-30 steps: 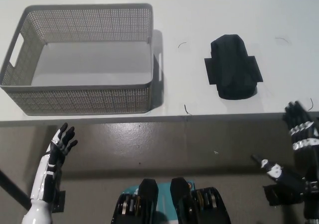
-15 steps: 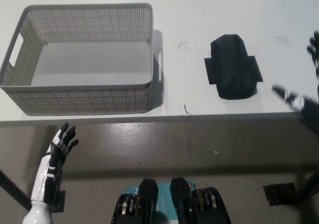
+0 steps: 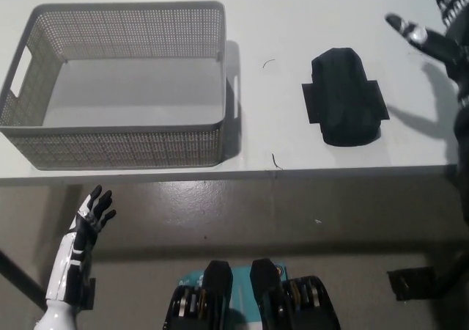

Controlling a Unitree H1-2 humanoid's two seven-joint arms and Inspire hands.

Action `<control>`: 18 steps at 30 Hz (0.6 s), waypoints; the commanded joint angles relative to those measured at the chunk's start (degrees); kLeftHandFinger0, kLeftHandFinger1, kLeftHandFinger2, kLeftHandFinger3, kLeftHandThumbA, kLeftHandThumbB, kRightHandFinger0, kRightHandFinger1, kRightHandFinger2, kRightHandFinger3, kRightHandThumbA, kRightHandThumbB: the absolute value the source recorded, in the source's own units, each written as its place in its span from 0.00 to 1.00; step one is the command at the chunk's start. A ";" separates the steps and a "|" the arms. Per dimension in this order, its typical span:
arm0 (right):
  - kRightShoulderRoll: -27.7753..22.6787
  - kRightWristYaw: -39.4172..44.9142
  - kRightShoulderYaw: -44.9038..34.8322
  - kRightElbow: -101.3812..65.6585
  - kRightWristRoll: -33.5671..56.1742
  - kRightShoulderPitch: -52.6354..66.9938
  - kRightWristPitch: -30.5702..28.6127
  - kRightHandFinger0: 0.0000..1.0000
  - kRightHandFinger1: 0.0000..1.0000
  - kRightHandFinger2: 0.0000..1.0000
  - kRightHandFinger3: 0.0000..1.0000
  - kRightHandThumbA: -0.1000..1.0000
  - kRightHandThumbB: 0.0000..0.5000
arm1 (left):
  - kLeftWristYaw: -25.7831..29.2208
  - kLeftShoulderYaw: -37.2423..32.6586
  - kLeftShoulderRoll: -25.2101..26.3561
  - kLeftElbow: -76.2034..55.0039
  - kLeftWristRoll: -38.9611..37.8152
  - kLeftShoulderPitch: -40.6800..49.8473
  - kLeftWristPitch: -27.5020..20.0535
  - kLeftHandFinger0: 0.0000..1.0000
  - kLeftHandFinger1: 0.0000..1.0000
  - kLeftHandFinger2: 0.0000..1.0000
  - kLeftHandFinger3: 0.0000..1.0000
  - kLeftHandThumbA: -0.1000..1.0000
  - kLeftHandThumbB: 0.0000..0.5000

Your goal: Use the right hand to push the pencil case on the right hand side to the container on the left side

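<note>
The black pencil case [image 3: 344, 97] lies flat on the white counter [image 3: 293, 22], toward its right end and near the front edge, well apart from the grey mesh basket [image 3: 117, 148] at the left end. The black right hand [image 3: 438, 23] hovers over the counter's far right corner, fingers spread, grasping nothing. The white left hand [image 3: 89, 216] rests below the front edge, fingers released.

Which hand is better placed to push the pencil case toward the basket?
Right hand: raised over the table beside the pencil case. Left hand hangs below the table edge, near the basket.
</note>
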 commanded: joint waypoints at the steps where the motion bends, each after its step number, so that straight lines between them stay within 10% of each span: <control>1: -0.65 -0.44 0.65 11.85 -1.69 -9.37 -5.05 1.00 1.00 1.00 1.00 1.00 0.55 | -0.18 0.25 0.77 -1.23 0.03 0.16 -1.75 1.00 1.00 1.00 1.00 1.00 0.12; 18: 1.75 -3.53 0.00 42.08 -1.68 -18.48 -6.30 1.00 1.00 1.00 1.00 1.00 0.45 | 0.20 0.51 0.60 -1.21 0.15 0.31 -1.83 1.00 1.00 1.00 1.00 1.00 0.19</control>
